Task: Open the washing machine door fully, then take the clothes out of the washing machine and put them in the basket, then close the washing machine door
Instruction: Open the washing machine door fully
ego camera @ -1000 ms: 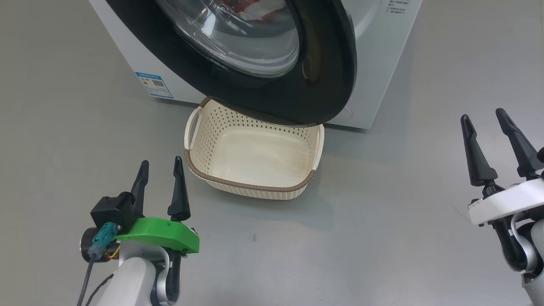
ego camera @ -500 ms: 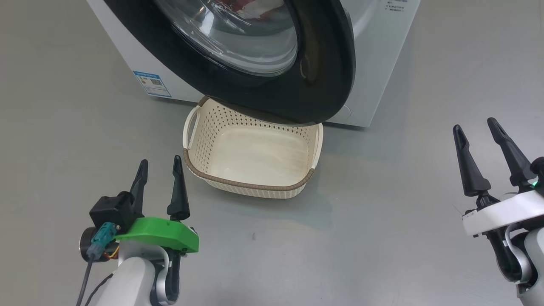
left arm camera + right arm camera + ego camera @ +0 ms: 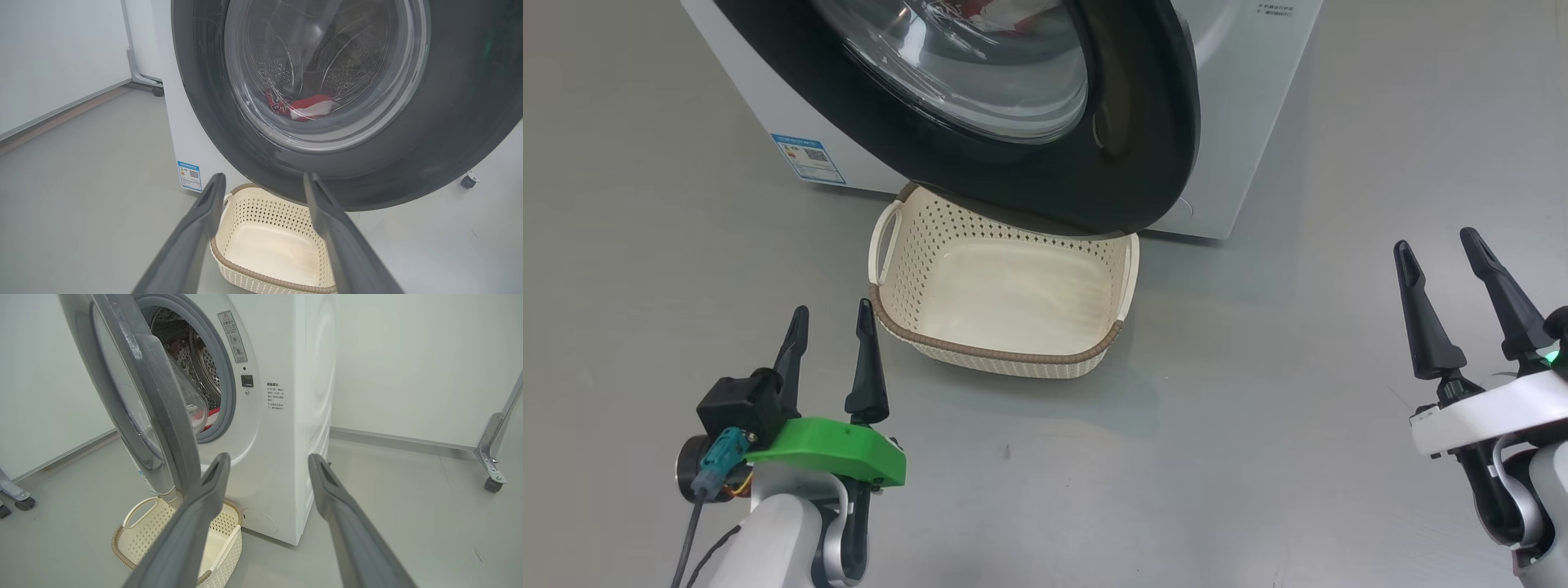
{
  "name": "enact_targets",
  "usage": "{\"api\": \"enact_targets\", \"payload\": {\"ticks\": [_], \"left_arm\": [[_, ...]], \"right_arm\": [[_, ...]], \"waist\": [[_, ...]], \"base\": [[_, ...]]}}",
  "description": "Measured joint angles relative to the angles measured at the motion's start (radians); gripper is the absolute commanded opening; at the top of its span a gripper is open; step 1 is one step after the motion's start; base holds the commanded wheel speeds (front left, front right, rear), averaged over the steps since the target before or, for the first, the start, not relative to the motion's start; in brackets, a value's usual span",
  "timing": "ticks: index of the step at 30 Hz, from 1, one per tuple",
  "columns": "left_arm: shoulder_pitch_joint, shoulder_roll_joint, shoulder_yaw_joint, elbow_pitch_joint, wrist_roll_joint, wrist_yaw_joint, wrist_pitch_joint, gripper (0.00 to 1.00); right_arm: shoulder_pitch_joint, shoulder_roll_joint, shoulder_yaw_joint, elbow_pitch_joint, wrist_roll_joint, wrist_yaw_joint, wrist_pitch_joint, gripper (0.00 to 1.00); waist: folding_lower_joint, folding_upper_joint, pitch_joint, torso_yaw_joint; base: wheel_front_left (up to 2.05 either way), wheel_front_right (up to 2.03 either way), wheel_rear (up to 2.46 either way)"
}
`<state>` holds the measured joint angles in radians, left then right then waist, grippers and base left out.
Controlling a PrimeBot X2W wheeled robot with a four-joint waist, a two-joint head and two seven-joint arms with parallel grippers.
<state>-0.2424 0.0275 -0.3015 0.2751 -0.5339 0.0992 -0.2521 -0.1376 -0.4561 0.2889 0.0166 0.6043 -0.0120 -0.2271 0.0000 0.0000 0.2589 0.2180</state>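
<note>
Washing machine door (image 3: 1045, 188) stands part-open, its lower rim overhanging the far edge of the basket (image 3: 988, 354), which sits empty on the floor (image 3: 1258, 408) at the foot of the washing machine (image 3: 1233, 122). The clothes (image 3: 308, 107) lie low in the drum (image 3: 206, 371), behind the door glass (image 3: 327, 61). The left claw (image 3: 832, 307), just beside the basket's near left corner, and the right claw (image 3: 1435, 238), well apart from it, both have jaws parted and grip nothing.

Hazards: until the washing machine door is fully open, a claw reaching for the drum may strike it; garments released over the overhung edge may miss the basket; the swinging door may clip a basket handle (image 3: 885, 245).

Count: one door, one machine, one basket, two claws, one visible bundle of clothes; garment number cannot be told.
</note>
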Motion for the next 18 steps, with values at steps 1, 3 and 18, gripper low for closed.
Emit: {"api": "enact_targets", "payload": {"ticks": [1,3,18], "left_arm": [[0.000,0.000,0.000,0.000,0.000,0.000,0.000,1.00],[0.000,0.000,-0.001,0.000,0.000,0.000,0.000,1.00],[0.000,0.001,-0.023,-0.009,-0.003,0.000,0.000,1.00]], "right_arm": [[0.000,0.000,-0.002,-0.001,0.000,0.000,0.000,1.00],[0.001,0.000,-0.004,-0.002,0.000,0.000,-0.002,1.00],[-0.001,0.087,-0.083,-0.030,0.232,0.023,0.027,0.00]], "waist": [[0.0000,0.0000,0.000,0.000],[0.0000,0.0000,0.001,0.001],[0.0000,0.0000,0.021,0.019]], "base": [[0.00,0.00,0.00],[0.00,0.00,0.00],[0.00,0.00,0.00]]}}
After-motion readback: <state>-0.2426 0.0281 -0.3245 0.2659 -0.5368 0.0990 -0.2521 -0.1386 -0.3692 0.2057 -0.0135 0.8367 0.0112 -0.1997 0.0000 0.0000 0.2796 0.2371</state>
